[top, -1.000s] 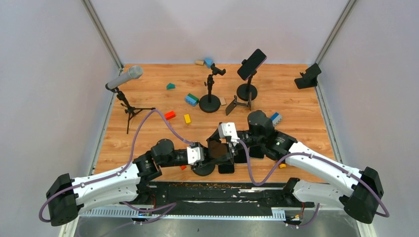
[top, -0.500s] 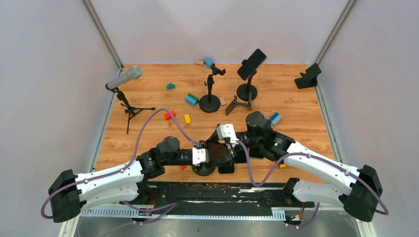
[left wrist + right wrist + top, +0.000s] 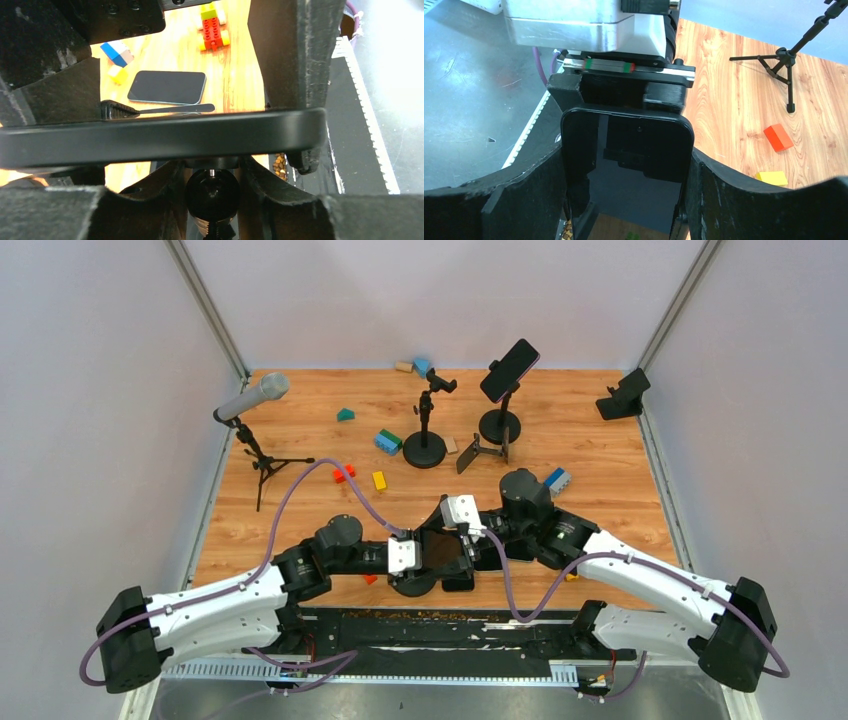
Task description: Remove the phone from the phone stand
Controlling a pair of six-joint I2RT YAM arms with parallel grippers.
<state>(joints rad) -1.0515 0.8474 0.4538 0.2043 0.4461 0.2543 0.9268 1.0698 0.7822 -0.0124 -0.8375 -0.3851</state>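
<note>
A black phone [image 3: 445,548] stands on its phone stand [image 3: 412,583] near the table's front edge, between my two grippers. My right gripper [image 3: 626,156] is shut on the phone [image 3: 626,165], one finger against each long edge. In the left wrist view the phone's edge [image 3: 160,136] runs across the frame. Beneath it sits the stand's black ball joint [image 3: 212,192]. My left gripper [image 3: 212,186] is shut on that joint, its fingers [image 3: 150,192] hugging both sides. From above, the left gripper [image 3: 425,558] lies just left of the phone.
A second phone [image 3: 167,86] lies flat on the wood to the right. Further back stand an empty stand [image 3: 425,445], another stand carrying a phone [image 3: 508,370], a microphone on a tripod [image 3: 252,400] and a black holder [image 3: 622,395]. Coloured bricks [image 3: 388,441] lie scattered.
The left arm has edged right and forward against the stand. The right gripper has shifted slightly with the phone still between its fingers.
</note>
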